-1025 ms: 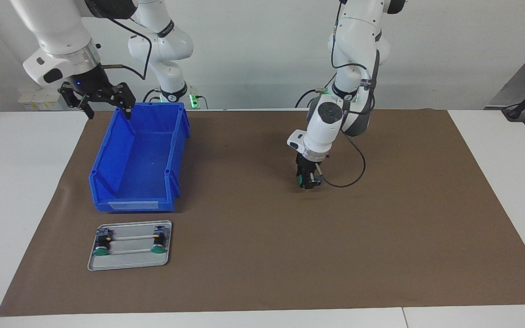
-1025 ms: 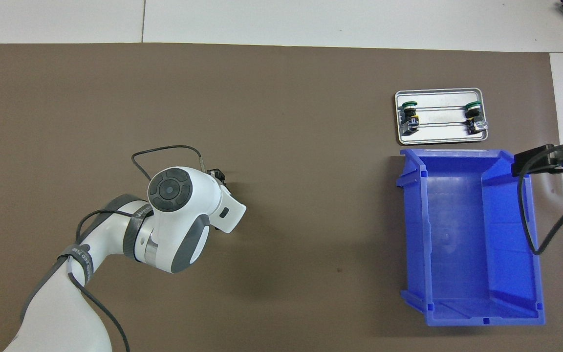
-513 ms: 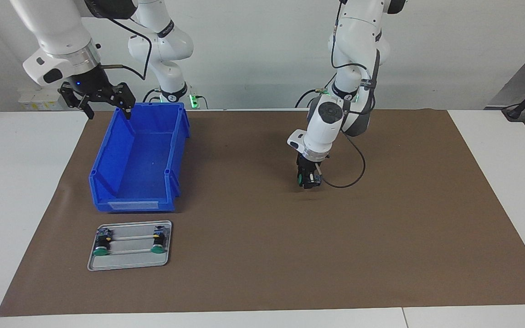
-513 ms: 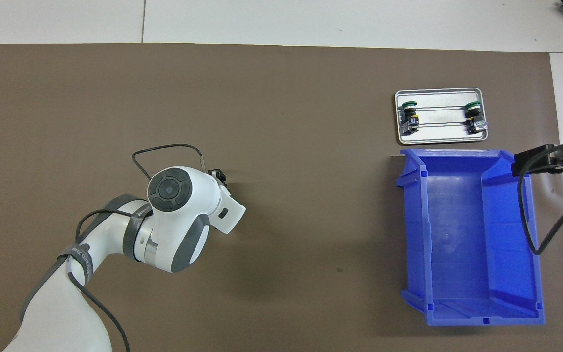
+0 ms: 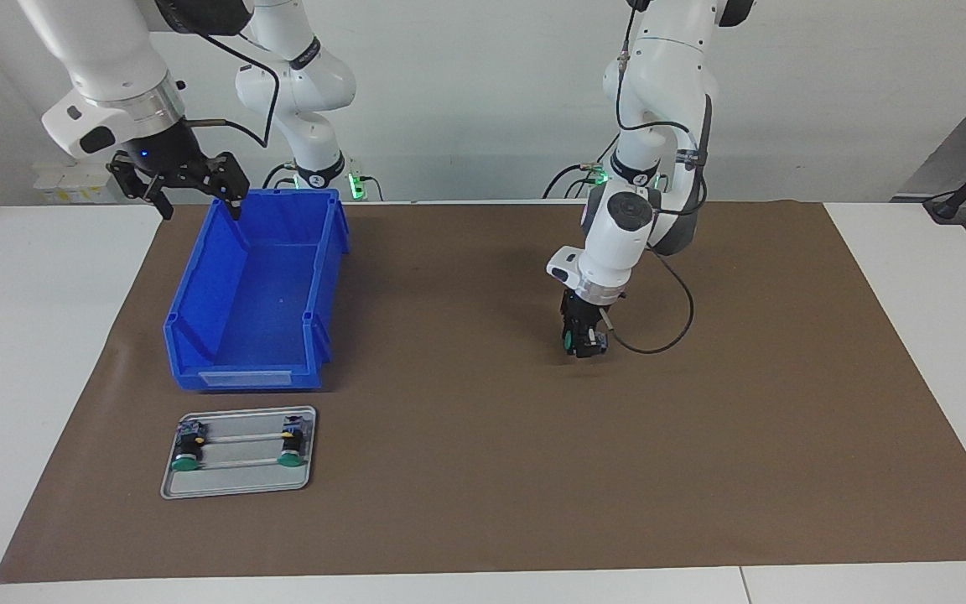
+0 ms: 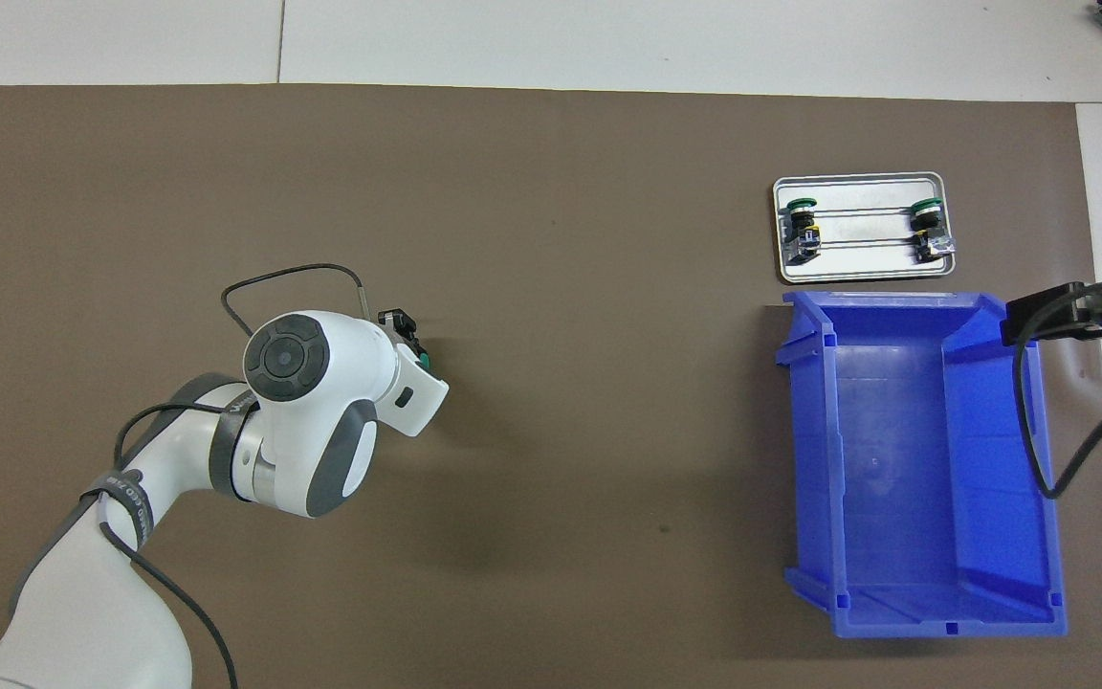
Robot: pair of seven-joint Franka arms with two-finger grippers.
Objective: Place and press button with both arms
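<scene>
Left gripper (image 5: 581, 342) clamps the small green-capped black push-button (image 5: 568, 340) low over the brown mat (image 5: 466, 503), well apart from the blue plastic bin (image 5: 198, 294). Right gripper (image 5: 189, 180) waits spread over the bin's rim. Risk: button tips on release if base lands tilted.

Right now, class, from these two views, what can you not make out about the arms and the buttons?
- Left gripper, overhead view: its own wrist covers it; only a speck of the held button shows.
- Facing view: whether that button touches the brown mat is too small to tell.
- Right gripper: cut off by the overhead view's edge.
- Two buttons on the metal tray: details too small.
</scene>
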